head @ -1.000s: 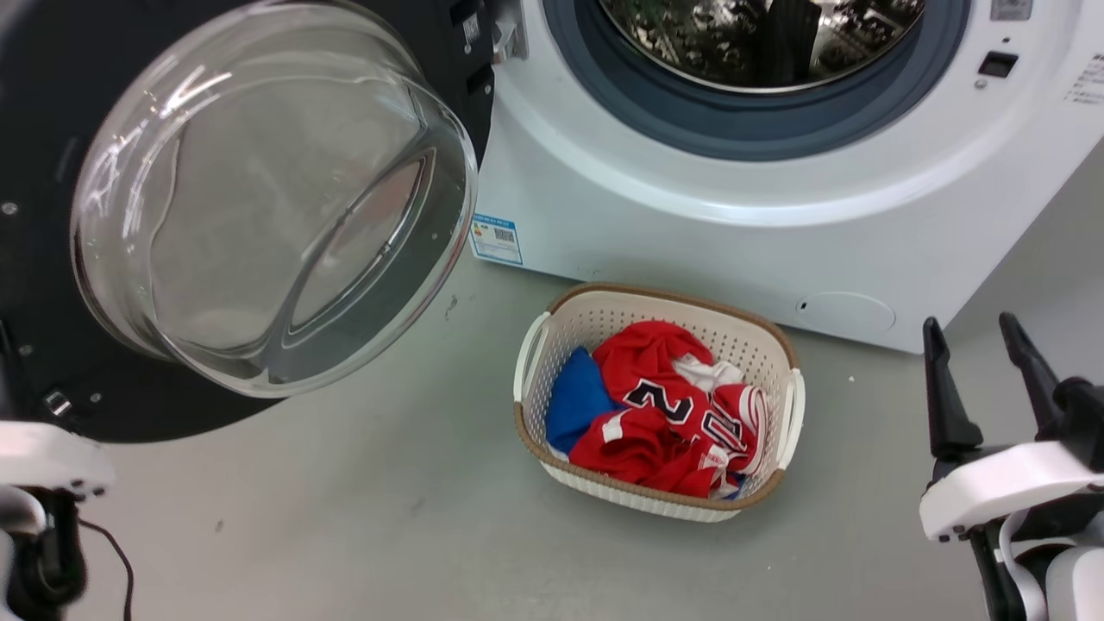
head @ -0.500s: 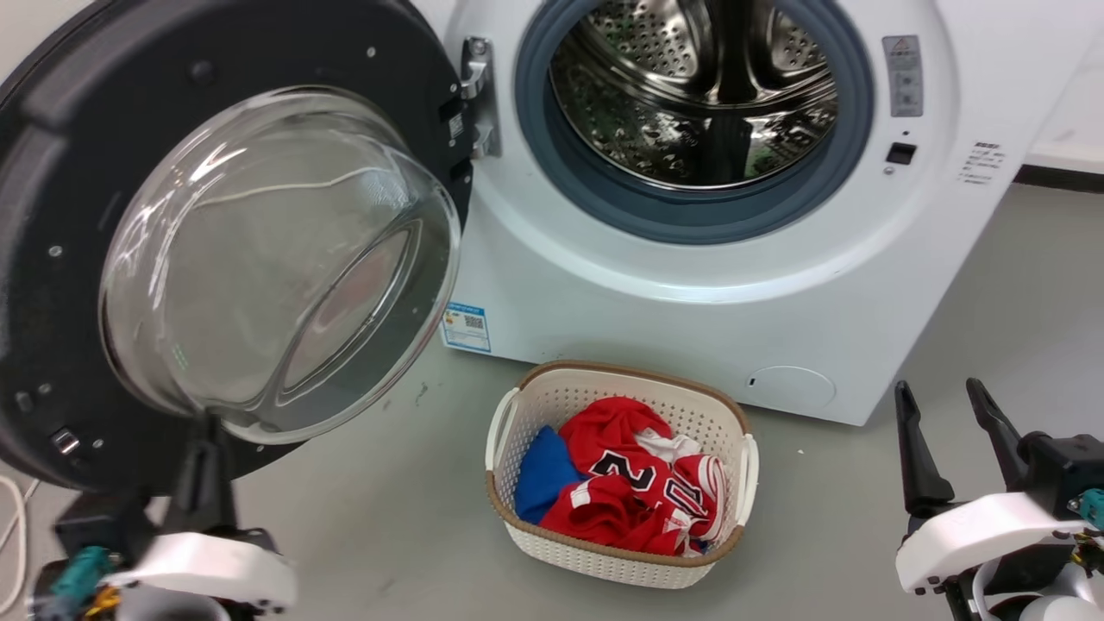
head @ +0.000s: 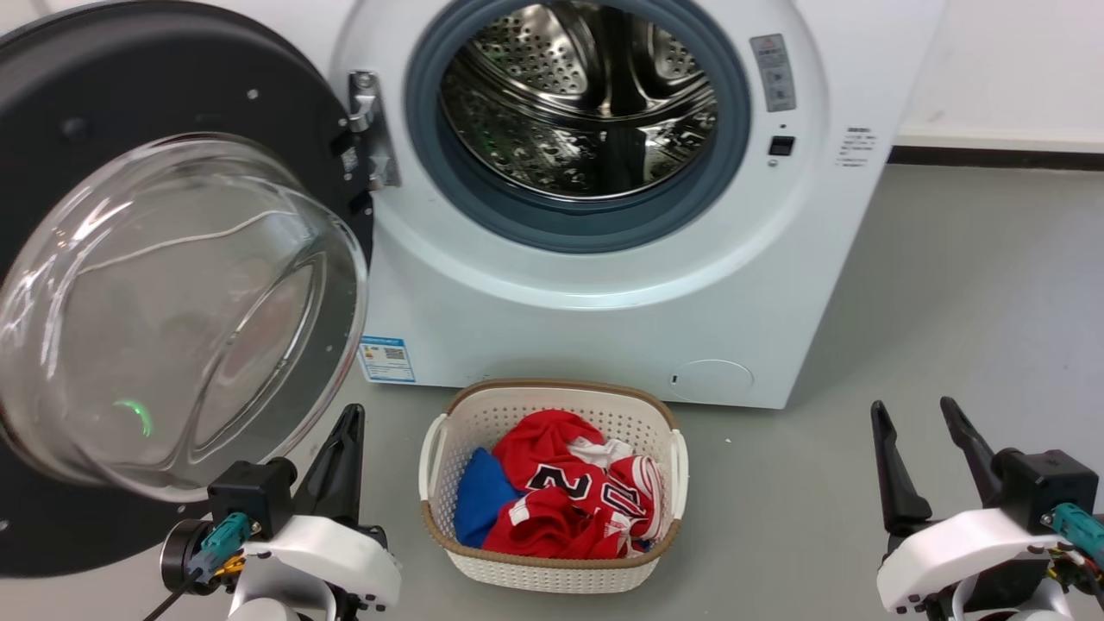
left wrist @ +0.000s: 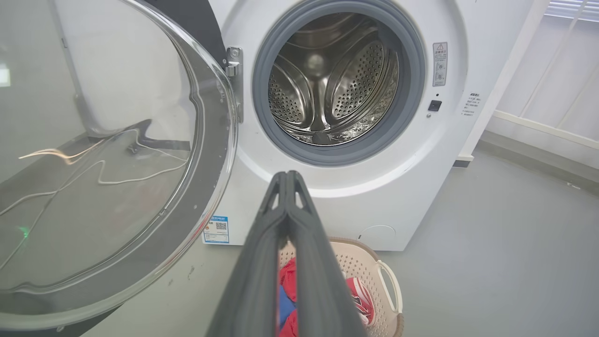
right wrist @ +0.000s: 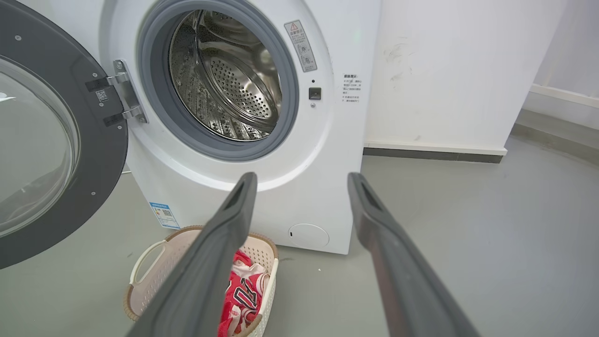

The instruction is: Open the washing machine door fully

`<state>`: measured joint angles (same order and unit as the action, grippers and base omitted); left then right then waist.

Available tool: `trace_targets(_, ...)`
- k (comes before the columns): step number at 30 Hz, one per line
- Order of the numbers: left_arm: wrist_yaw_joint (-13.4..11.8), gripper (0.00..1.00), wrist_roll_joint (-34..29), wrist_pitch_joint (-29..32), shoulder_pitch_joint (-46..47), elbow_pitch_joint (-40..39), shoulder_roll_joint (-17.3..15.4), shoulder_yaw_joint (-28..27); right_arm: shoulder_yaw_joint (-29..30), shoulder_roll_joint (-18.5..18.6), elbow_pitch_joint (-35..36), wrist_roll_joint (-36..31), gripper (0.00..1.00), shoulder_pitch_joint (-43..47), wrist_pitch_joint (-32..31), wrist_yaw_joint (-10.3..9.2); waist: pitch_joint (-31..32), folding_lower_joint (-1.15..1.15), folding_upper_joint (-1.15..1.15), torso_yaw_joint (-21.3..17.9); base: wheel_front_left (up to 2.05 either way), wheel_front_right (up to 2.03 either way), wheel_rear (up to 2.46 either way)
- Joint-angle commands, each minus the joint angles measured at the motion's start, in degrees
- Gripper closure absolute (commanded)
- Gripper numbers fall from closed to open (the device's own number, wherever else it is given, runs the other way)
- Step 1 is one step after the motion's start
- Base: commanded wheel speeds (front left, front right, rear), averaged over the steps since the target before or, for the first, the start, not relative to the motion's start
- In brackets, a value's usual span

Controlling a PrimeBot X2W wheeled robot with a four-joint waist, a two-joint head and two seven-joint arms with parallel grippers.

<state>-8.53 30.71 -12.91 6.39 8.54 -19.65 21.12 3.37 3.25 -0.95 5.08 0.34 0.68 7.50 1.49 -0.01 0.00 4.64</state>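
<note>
Near washing machine door [head: 172,302], L fingers [head: 341,466] level, pressed together; R fingers [head: 888,466] level, spread.

1. This looks like a laundry corner: a white front-loading washing machine [head: 595,336] stands on a bare grey floor [head: 966,293].
2. A white laundry basket [head: 552,576] of red and blue clothes [head: 561,509] sits just before it.
3. Behind are a plain white wall [head: 1018,60] and dark skirting [head: 992,156].

Drum mouth [head: 578,103] lies open; door [head: 129,78] left, basket [head: 561,385] below.
</note>
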Motion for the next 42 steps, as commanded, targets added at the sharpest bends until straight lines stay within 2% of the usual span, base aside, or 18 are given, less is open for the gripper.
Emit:
trace_targets(1,0.07,1.0,-0.73,-0.53,1.31,2.0,-0.05,0.02,-0.39,-0.26,-0.26,0.34,0.0,1.13,0.23,-0.01,-0.01,0.01,0.0,-2.33,0.0,0.0,0.0)
trace_targets(7,-0.89,1.0,-2.5,-0.94,2.87,5.34,-0.33,0.59,-1.1,-0.33,-0.8,0.67,0.0,1.04,0.45,-0.01,-0.23,0.01,0.0,-4.22,0.0,0.0,0.0)
trace_targets(10,-1.32,0.18,-2.65,-1.09,3.12,6.08,-0.21,0.41,-1.37,-0.38,-1.22,0.81,0.0,0.68,0.6,-0.01,-0.34,0.01,0.0,-4.62,0.0,0.0,0.0)
trace_targets(11,-1.4,0.0,-2.68,-1.14,3.18,6.25,-0.35,0.33,-1.45,-0.39,-1.34,0.81,0.0,0.52,0.65,-0.01,-0.38,0.01,0.0,-4.7,0.0,0.0,0.0)
trace_targets(41,-2.66,0.0,-2.21,-1.08,2.24,5.55,-1.61,0.49,-1.46,-0.42,-2.16,0.26,0.0,-0.14,1.35,-0.01,-0.76,0.01,0.0,-5.06,0.0,0.0,0.0)
trace_targets(42,-2.32,1.0,-2.24,-1.12,2.55,5.66,-1.42,0.55,-1.49,-0.21,-2.17,0.16,1.0,-0.15,1.09,0.0,-0.76,0.01,0.0,-5.07,0.0,0.0,0.0)
